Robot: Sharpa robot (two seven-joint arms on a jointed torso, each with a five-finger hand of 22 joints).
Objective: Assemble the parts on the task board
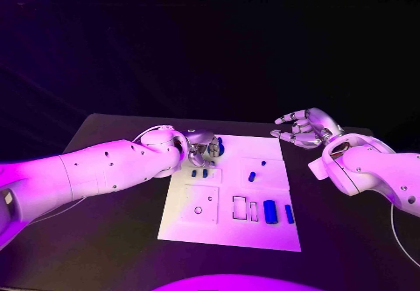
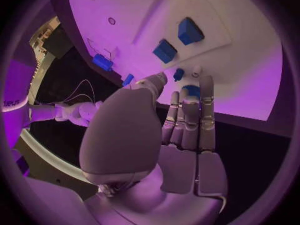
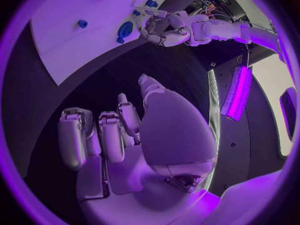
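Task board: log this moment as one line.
left hand: over task board far edge, at blue part, grip unclear | right hand: off board, holding nothing

Left hand covers most of blue part at upper left of task board in head view; whether fingers touch it cannot tell. Small blue parts in frame centre too small to tell shape. Left wrist view: fingertips hide part of round blue piece.

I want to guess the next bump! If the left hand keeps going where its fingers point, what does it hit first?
Probably the round blue part just past the left hand's fingertips, on the task board. Depth is hard to judge.
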